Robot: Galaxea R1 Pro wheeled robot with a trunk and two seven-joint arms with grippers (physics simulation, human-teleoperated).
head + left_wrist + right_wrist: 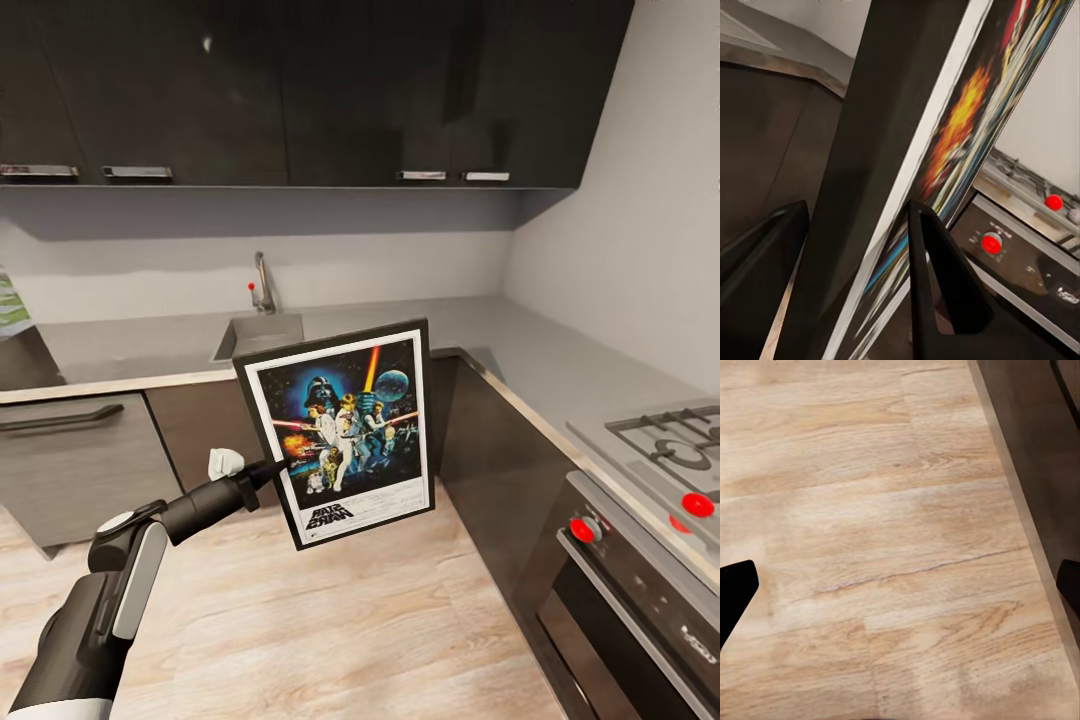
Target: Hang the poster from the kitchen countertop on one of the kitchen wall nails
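Note:
The Star Wars poster [345, 430] hangs in the air in front of the cabinets, upright and slightly tilted, its picture facing me. My left gripper [270, 470] is shut on the poster's left edge. In the left wrist view the black frame and coloured print of the poster [907, 165] run between the two dark fingers [941, 277]. The grey kitchen countertop [140, 345] with its inset sink [255, 335] lies behind the poster. My right gripper [900, 585] is open over the pale wood floor, a fingertip at each side of the right wrist view.
Dark upper cabinets [300, 90] line the back wall above a grey backsplash. A hob [670, 440] and an oven with red knobs [583, 528] stand at the right. The grey wall [630, 240] rises at the right. Wood floor [350, 630] spreads below.

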